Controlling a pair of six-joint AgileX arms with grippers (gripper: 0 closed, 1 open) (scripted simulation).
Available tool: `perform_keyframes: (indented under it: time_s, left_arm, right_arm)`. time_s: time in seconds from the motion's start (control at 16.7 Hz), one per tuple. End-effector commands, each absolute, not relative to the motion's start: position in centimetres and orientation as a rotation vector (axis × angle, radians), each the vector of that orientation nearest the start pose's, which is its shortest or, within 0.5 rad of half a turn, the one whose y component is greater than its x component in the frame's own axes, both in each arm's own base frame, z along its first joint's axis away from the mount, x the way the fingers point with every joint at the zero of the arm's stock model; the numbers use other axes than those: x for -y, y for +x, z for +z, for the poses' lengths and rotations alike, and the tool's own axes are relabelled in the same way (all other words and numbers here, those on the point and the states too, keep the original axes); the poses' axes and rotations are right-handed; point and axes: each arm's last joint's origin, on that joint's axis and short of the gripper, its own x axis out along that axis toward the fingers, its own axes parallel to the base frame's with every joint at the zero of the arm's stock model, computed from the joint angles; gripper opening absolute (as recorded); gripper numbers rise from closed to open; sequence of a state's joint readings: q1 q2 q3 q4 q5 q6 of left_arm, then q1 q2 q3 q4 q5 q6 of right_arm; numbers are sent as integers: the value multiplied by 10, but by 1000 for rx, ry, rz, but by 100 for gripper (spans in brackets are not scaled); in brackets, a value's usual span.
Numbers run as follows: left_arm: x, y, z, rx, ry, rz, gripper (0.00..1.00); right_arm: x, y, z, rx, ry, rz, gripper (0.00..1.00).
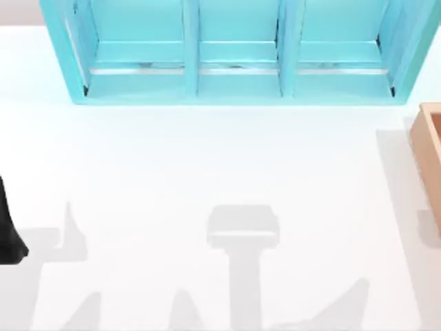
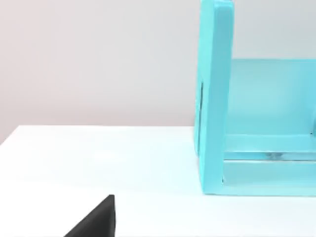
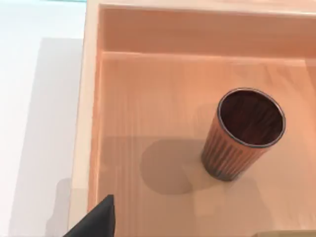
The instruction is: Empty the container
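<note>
At the top view's right edge sits the container (image 1: 428, 148), and the right wrist view shows a ribbed brown cup (image 3: 244, 133) upright inside, so emptying looks barely begun; whether either arm's jaws are open I cannot tell

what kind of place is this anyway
Probably a rendered tabletop test scene, not a real room: a bare white table, a turquoise shelf unit at the back, and a wooden box holding a ribbed cup.

No text, label, brand, number or sign can be read on anything here
</note>
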State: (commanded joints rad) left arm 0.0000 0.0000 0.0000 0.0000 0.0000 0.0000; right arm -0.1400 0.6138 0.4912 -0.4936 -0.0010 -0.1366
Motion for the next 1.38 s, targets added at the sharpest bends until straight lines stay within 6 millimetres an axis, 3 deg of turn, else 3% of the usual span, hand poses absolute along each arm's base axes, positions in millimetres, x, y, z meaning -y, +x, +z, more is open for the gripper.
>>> perform_keyframes:
  time_s: [0.42, 0.84, 1.02, 1.38]
  left_arm:
    - [1, 106, 160, 0, 0, 0, 100]
    - [1, 106, 160, 0, 0, 0, 100]
    - [1, 106, 160, 0, 0, 0, 100]
    - [1, 106, 160, 0, 0, 0, 100]
  right_arm:
    - [44, 189, 245, -1074, -82, -83, 100]
    - [84, 249, 243, -1504, -11, -18, 100]
    - [92, 257, 242, -1567, 7, -4, 100]
    - [91, 257, 242, -1567, 5, -2, 100]
